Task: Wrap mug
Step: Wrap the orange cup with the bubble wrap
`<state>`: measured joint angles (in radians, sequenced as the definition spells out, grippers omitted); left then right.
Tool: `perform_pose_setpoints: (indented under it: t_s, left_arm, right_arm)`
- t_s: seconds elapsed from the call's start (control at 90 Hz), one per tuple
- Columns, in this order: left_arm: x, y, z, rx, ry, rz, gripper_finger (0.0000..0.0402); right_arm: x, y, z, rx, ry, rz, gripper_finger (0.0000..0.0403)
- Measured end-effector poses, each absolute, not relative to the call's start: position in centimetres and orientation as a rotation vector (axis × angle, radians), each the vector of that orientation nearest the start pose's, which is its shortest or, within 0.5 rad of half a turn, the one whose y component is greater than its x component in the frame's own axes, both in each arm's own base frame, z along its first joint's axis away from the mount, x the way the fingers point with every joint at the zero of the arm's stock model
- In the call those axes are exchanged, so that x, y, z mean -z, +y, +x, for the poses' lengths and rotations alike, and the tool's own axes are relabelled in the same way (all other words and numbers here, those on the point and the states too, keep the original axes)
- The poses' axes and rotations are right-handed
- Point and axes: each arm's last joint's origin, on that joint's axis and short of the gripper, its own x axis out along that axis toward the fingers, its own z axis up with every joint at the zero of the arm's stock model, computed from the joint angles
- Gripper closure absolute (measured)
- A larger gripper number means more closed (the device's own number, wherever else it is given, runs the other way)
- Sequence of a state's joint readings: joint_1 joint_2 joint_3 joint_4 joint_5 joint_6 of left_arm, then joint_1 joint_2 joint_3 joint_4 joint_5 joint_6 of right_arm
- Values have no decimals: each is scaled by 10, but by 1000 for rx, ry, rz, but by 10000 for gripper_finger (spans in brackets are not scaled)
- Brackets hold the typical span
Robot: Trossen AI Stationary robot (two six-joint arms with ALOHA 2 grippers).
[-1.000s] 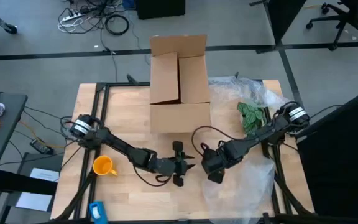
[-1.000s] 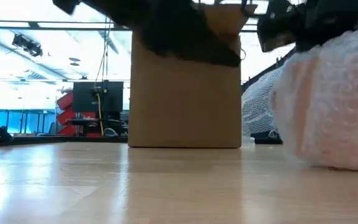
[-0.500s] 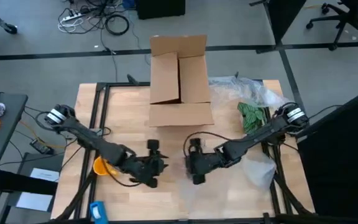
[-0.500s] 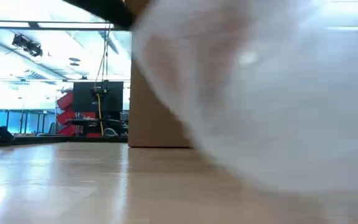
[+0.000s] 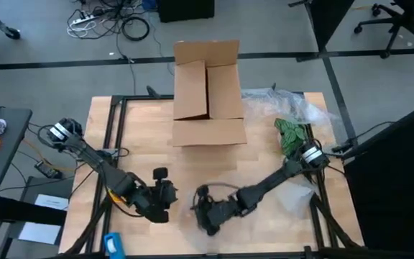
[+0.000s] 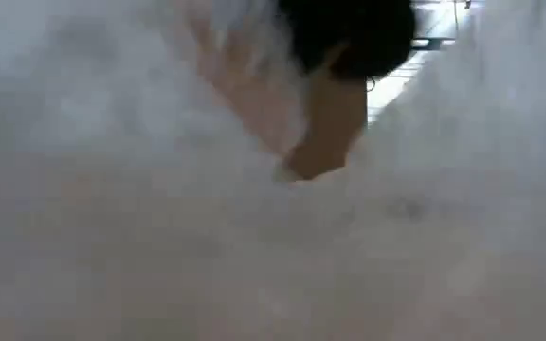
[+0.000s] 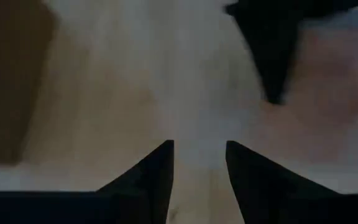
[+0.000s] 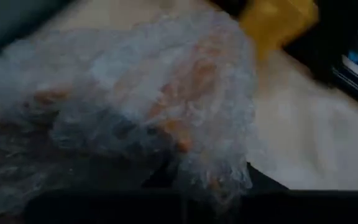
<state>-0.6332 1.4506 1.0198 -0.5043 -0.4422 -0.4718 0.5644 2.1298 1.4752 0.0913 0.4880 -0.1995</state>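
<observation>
The yellow-orange mug (image 8: 278, 18) shows in the right wrist view, beyond a bunched, crinkly clear plastic sheet (image 8: 135, 93). In the high view my left arm covers most of the mug. My right gripper (image 5: 207, 216) is near the table's front edge, shut on the sheet (image 5: 279, 208), which trails toward the table's right. My left gripper (image 5: 160, 198) hovers open just left of it, over bare wood (image 7: 104, 93), with nothing between its fingers (image 7: 160, 168). The sheet fills the low view (image 6: 159, 237). My right gripper holds a bunched part of the plastic sheet (image 8: 185, 155). The crumpled plastic covers the fingers, so which edge or how many layers they have cannot be told. The rest of the sheet lies slack on the table behind the gripper, toward the right.
An open cardboard box (image 5: 207, 93) stands at the table's far middle. More clear plastic (image 5: 293, 101) and a green thing (image 5: 292, 135) lie at the far right. A blue object (image 5: 113, 244) sits at the near left corner. Bare wood lies between the box and the grippers.
My right gripper has gone toward the table's left and near edges, dragging the plastic sheet along the table until it fills the low view. My left gripper has also moved left and slightly nearer, to the right of the mug's place.
</observation>
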Motion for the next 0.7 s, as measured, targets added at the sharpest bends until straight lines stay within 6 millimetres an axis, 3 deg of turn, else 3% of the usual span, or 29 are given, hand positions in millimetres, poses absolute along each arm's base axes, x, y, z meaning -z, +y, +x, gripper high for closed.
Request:
perform_pose_setpoints:
  t_s: [0.156,0.333,0.522,0.7]
  left_arm:
    - [-240,-152,272,89,728,40,271]
    - [-227,-131,320,225,578,60,271]
    - [-183,-105,358,204,568,96,271]
    - [-146,-81,369,97,684,159,271]
  right_arm:
    - [-182,267,390,-114,464,-402,403]
    - [-180,280,379,-85,475,-309,403]
    - [-178,288,372,-72,486,-245,403]
    - [-176,286,371,-49,510,-243,403]
